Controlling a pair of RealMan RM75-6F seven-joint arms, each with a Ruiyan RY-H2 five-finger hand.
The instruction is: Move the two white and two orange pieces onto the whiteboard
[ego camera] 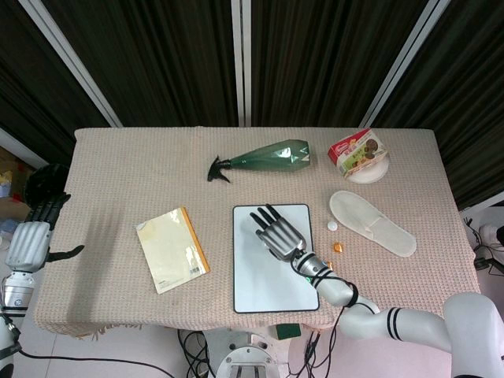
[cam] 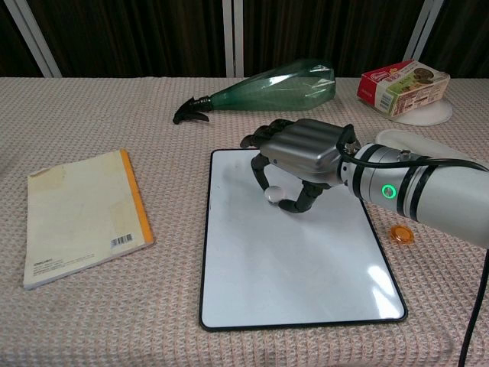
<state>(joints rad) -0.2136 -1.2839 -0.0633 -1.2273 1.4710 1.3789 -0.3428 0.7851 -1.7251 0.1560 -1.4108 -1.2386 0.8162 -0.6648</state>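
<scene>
The right hand (cam: pixel 299 157) hovers over the whiteboard (cam: pixel 294 294) at centre frame, pinching a white piece (cam: pixel 273 194) between thumb and finger. Another white piece (ego camera: pixel 332 226) and an orange piece (cam: pixel 401 233) lie right of it. The left hand (ego camera: pixel 31 236), far left, hangs with fingers apart, holding nothing.

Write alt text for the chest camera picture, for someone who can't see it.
A robot's right hand pinches a white piece just above a whiteboard on a beige cloth table. One orange piece lies right of the board, a notebook left, a green spray bottle behind.

Head view looks straight down; chest view low, nearer, sharing whiteboard (ego camera: pixel 274 257).
</scene>
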